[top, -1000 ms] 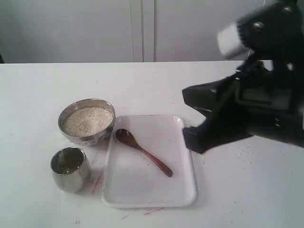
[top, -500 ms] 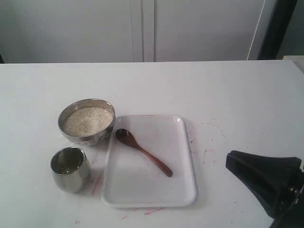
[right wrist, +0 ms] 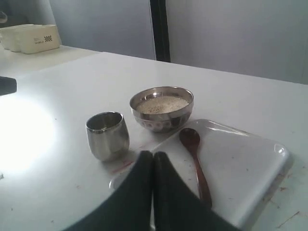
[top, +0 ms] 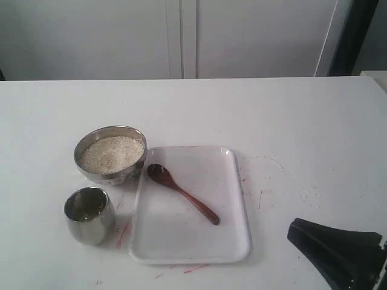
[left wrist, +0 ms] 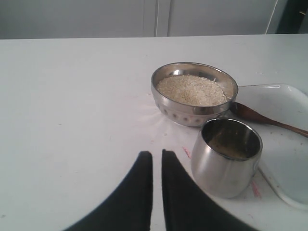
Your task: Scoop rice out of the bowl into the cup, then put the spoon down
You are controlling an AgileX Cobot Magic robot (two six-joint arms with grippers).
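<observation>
The steel bowl (top: pixel 110 169) holds a heap of rice (top: pixel 112 153) and stands left of the white tray (top: pixel 230 241). In front of it is the steel cup (top: pixel 89 216). On the tray lies the dark wooden spoon (top: pixel 183 194), head toward the bowl. My right gripper (top: pixel 296 232) is well above the table at the near right, off the tray, shut and empty (right wrist: pixel 153 156). The exterior view does not show my left gripper. In its wrist view my left gripper (left wrist: pixel 157 156) is shut with a thin slit and holds nothing, a short way from the cup (left wrist: pixel 226 166).
The white table (top: pixel 290 121) runs back to a pale wall. Red marks lie around the tray's edge (top: pixel 124 232). White boxes (right wrist: pixel 31 37) sit on a far surface in the right wrist view.
My right arm has dropped from above the tray's right side to the lower right corner of the exterior view, then sunk a little more. Bowl, cup and spoon have not moved.
</observation>
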